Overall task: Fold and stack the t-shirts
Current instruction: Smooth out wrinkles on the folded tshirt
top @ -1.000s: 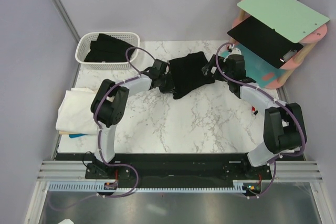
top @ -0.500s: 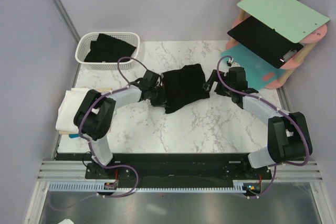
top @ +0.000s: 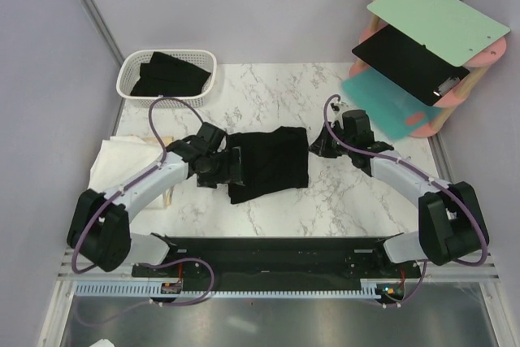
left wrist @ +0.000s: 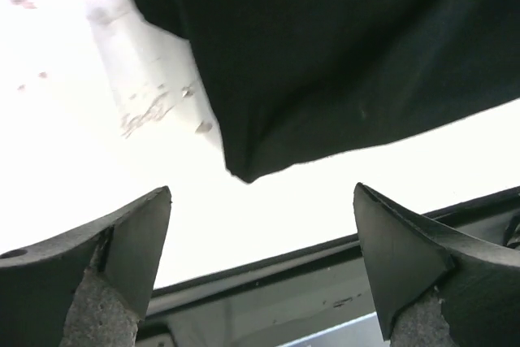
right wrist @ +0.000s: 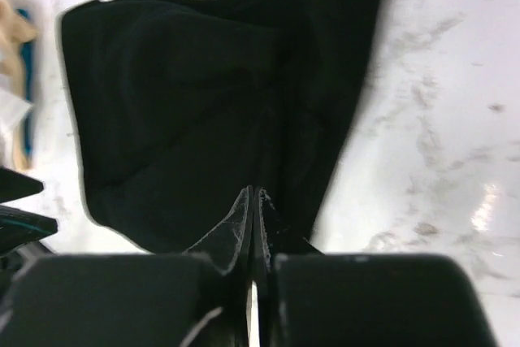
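1. Marble-pattern table (top: 341,201) spans the workspace, with both arm bases at its near edge.
2. Left gripper (top: 234,170) sits low over the table at the left edge of the black t-shirt (top: 272,164). Its arm reaches in from the near-left corner.
3. In the left wrist view the left gripper (left wrist: 262,193) has its jaws spread wide with nothing between the fingers (left wrist: 122,237). The bare table shows in the gap. A corner of the black t-shirt (left wrist: 341,46) lies just beyond the fingertips, not touching them.
4. The black t-shirt lies flat mid-table as a rough rectangle, between the 2 grippers.
5. Right gripper (top: 318,145) is at the shirt's right edge. In the right wrist view the right gripper (right wrist: 253,197) has its fingers pressed together, with the tips over the near edge of the black t-shirt (right wrist: 187,95). I cannot tell if any cloth is pinched.
6. White and cream t-shirts (top: 122,164) are stacked at the table's left edge, well apart from the black one.
7. At the far left, a white lattice basket (top: 130,79) holds more black t-shirts (top: 171,77).
8. At the far right, a pink rack (top: 455,111) carries 3 flat boards: a green board (top: 435,18) on top, a black board (top: 406,58) in the middle and a teal board (top: 382,103) lowest.
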`<state>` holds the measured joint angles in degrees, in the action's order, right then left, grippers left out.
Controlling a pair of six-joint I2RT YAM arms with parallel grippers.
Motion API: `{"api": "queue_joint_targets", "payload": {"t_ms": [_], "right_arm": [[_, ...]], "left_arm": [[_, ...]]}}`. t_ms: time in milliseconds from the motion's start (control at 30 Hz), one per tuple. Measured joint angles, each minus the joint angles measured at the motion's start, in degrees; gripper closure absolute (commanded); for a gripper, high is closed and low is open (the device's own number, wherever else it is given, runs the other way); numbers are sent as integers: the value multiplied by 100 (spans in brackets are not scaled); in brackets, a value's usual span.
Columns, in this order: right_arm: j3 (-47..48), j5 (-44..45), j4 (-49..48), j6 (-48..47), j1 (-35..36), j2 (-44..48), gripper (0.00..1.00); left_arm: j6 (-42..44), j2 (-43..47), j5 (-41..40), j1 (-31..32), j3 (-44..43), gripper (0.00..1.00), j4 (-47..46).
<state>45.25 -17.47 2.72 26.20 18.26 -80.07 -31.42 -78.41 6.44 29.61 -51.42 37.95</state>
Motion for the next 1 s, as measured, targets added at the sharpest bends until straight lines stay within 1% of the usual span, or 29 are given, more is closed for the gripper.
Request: {"api": "queue_joint_targets", "payload": {"t_ms": [133, 233, 367, 500, 533, 633, 667, 733, 767, 800, 833, 1000], "right_arm": [[269, -282, -166, 197, 400, -4, 100], [326, -579, -514, 444, 688, -59, 100], [232, -892, -1117, 835, 968, -345, 100], [-260, -1108, -1762, 1185, 1001, -756, 100], [-402, -1147, -1915, 1281, 1001, -872, 100], [-824, -1261, -2273, 1539, 1001, -1097, 100], [-968, -1283, -2398, 1602, 1003, -1139, 100], [-1202, -1309, -2581, 1687, 1003, -1196, 100], [-1300, -1314, -2697, 1716, 1003, -1220, 100], [-1388, -1316, -2826, 1744, 1003, -1252, 100], [-1460, -1314, -2957, 1764, 1003, -1307, 100], [-1622, -1438, -3738, 1919, 1001, -1928, 100]], "left_arm": [[11, 363, -393, 0, -365, 0, 367], [35, 380, -601, 0, -669, 2, 409], [74, 111, -737, 0, -966, 2, 352], [101, -313, -758, 0, -1058, 2, 96], [109, -431, -752, 0, -1095, 3, 22], [120, -824, -669, -4, -1283, 18, -302], [131, -973, -610, -7, -1386, 28, -404], [136, -1241, -533, -7, -1598, 38, -579], [153, -1390, -468, -13, -1740, 67, -643], [157, -1532, -431, -13, -1878, 84, -734], [146, -1674, -387, -15, -2006, 98, -817], [201, -2264, -273, -35, -2474, 98, -1119]]}}
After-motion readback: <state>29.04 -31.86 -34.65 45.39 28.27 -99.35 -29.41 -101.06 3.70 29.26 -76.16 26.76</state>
